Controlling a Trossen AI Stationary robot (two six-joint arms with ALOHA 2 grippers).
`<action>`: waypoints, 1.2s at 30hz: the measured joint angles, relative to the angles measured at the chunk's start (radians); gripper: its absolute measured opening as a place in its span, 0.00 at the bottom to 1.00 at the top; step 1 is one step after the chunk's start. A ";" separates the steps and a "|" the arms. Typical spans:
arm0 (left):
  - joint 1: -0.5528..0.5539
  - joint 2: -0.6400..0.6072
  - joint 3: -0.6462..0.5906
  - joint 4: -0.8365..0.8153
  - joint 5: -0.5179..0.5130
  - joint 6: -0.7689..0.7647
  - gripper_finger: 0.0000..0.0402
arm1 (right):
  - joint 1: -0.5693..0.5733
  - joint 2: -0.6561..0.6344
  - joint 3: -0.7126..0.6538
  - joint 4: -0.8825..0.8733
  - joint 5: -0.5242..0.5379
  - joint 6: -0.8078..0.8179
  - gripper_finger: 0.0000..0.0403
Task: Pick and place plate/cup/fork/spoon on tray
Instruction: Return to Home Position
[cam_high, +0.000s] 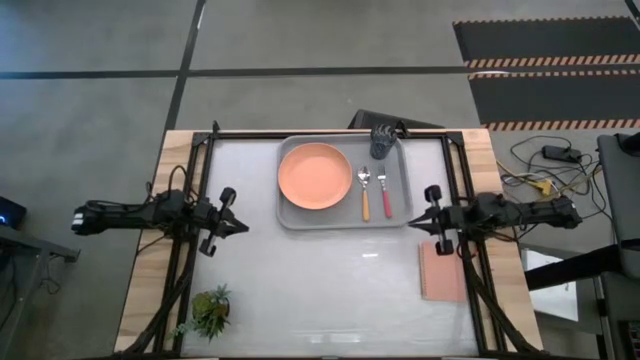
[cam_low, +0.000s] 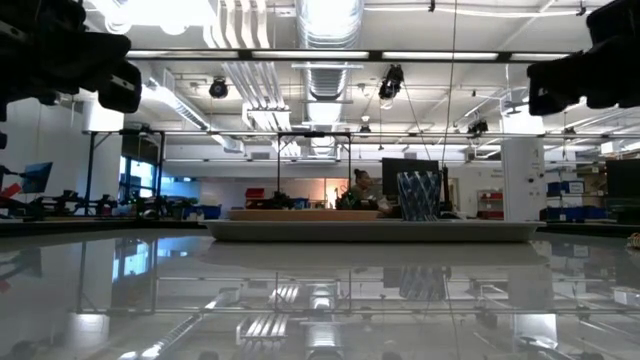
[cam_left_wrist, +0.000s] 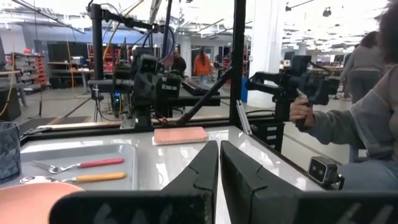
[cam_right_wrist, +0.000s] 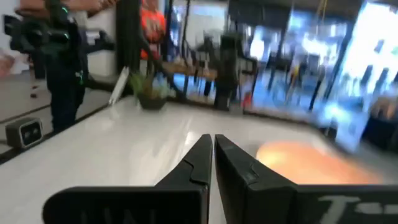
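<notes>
Starting at the left of the high view, we see the left gripper hovering over bare table well to the left of the tray, holding nothing; its own wrist view shows the fingers pressed nearly together with only a thin slit between them. A small potted plant sits near the table's front left corner, apart from everything else.

Moving to the middle, the tray lies toward the far edge of the table; on its left part rests the plate, flat and inside the rim; just to its right lie the spoon and then the fork, side by side with handles pointing toward the near edge; the cup stands upright in the tray's far right corner.

At the right, the right gripper hangs just off the tray's near right corner, likewise empty and closed up; the pink pad lies nearer than it, toward the near edge.

We judge all four items placed, so the task looks finished, with nothing left to move.
</notes>
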 joint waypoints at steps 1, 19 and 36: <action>0.000 0.003 0.000 0.000 0.000 0.000 0.00 | 0.000 0.002 0.000 -0.022 0.008 0.030 0.02; 0.000 0.067 0.000 0.000 0.000 0.000 0.00 | 0.000 0.068 0.002 -0.036 0.033 0.146 0.02; 0.000 0.141 0.000 0.000 0.000 0.000 0.00 | 0.000 0.068 0.002 -0.036 0.032 0.146 0.02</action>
